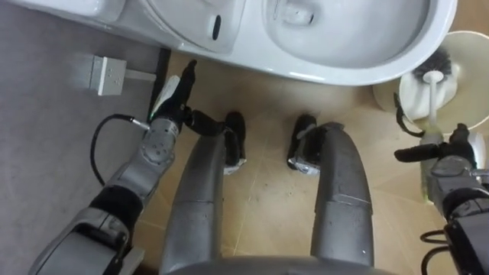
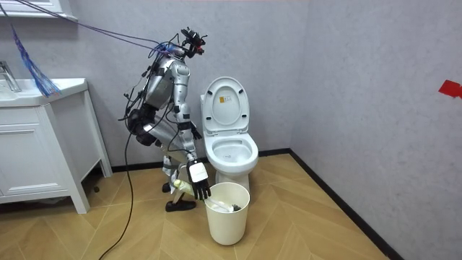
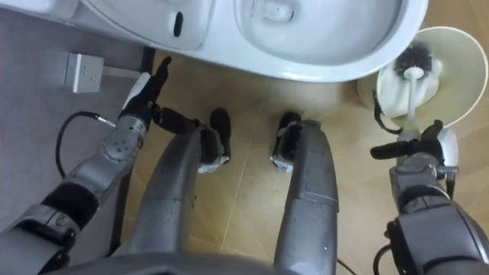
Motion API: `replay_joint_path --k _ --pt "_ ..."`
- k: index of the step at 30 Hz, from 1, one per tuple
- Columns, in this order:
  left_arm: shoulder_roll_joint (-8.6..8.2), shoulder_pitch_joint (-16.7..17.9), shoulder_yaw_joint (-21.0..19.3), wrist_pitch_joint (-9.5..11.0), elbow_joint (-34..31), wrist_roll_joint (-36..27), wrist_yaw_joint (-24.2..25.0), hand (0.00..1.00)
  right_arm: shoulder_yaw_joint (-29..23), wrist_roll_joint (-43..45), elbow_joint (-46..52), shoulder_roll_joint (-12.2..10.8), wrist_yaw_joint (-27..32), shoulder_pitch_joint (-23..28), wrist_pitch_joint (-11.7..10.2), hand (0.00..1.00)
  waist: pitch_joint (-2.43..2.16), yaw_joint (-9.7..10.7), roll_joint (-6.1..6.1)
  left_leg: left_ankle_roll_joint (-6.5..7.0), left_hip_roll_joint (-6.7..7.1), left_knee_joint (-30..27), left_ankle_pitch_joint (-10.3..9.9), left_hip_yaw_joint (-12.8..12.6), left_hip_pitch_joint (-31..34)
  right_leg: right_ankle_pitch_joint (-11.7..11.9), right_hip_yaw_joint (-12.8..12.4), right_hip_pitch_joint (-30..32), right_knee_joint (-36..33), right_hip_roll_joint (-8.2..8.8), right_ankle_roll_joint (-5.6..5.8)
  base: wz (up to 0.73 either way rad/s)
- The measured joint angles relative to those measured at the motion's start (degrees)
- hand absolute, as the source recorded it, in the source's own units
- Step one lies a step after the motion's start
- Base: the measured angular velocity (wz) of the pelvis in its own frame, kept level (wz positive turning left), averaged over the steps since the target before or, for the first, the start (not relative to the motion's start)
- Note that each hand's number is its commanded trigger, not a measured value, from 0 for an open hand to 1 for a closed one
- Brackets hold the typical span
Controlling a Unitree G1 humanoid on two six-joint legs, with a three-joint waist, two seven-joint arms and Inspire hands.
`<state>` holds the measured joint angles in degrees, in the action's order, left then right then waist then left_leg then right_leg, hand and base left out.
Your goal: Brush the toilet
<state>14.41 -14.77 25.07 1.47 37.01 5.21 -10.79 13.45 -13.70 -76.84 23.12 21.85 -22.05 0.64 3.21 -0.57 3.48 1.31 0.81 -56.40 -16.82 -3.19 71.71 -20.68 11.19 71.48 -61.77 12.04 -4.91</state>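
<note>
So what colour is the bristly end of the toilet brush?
Black bristles, on a white handle; clearest in right eye view.

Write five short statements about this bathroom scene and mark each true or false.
1. The white ceramic toilet has its lid raised. True.
2. The white-handled toilet brush with dark bristles rests in the toilet bowl. False: its bristles are inside the round cream bin on the robot's right.
3. The left hand holds the brush. False: it is open and holds nothing, low beside the toilet's base.
4. The right hand is close to the bin. True.
5. The white sink cabinet stands at the room view's right. False: it is at the left.
</note>
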Motion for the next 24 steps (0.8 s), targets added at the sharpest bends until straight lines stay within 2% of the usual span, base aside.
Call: replay_joint_path --k 5,11,17,18,19,21,24 --pt "0.22 0.1 0.5 -0.7 -2.3 0.0 0.0 0.00 1.0 -1.6 -0.3 0.3 -1.2 0.1 0.8 0.00 -0.04 -0.2 0.14 0.22 0.02 -3.2 -1.4 0.0 1.8 -1.4 -0.1 1.5 -3.0 0.85 -0.03 0.02" --pt "0.19 0.8 0.8 -2.0 -4.5 0.0 0.2 0.00 1.1 -1.8 -1.2 0.4 -2.1 0.1 2.0 0.00 -0.11 -1.1 0.25 0.26 0.37 -4.0 -1.5 0.0 1.8 -1.9 -0.3 1.6 -4.0 1.07 0.03 0.03" --pt "0.19 0.9 0.9 -2.9 -4.5 0.0 0.1 0.00 1.1 -1.8 -1.2 0.5 -2.2 0.1 2.1 0.00 -0.28 -1.2 0.55 0.22 0.51 -4.1 -1.5 0.2 1.9 -1.9 -0.3 1.7 -4.2 0.98 0.02 0.01" --pt "0.19 0.9 0.9 -2.9 -4.5 0.0 0.1 0.00 1.1 -1.8 -1.2 0.5 -2.3 0.1 2.1 0.20 -0.29 -1.2 0.55 0.22 0.51 -4.1 -1.5 0.2 1.9 -1.9 -0.3 1.7 -4.2 0.98 0.02 0.00" --pt "0.19 0.9 0.9 -2.9 -4.5 0.0 0.1 0.00 1.1 -1.8 -1.2 0.6 -2.6 0.1 2.1 0.51 -0.29 -1.2 0.56 0.22 0.51 -4.1 -1.5 0.2 1.9 -1.9 -0.3 1.7 -4.2 0.97 0.02 0.00" --pt "0.19 0.9 0.9 -2.9 -4.5 0.0 0.1 0.00 1.1 -1.8 -1.2 0.7 -2.8 0.1 2.5 0.99 -0.29 -1.3 0.56 0.22 0.51 -4.1 -1.5 0.2 1.9 -1.9 -0.3 1.7 -4.2 0.97 0.02 0.00" --pt "0.17 0.9 0.9 -3.0 -4.5 0.0 0.1 0.00 1.0 -2.4 -1.2 0.9 -2.4 0.1 2.6 1.00 -0.29 -1.2 0.56 0.21 0.71 -4.2 -1.5 0.2 1.8 -2.0 -0.4 1.7 -4.4 1.14 0.04 0.02"
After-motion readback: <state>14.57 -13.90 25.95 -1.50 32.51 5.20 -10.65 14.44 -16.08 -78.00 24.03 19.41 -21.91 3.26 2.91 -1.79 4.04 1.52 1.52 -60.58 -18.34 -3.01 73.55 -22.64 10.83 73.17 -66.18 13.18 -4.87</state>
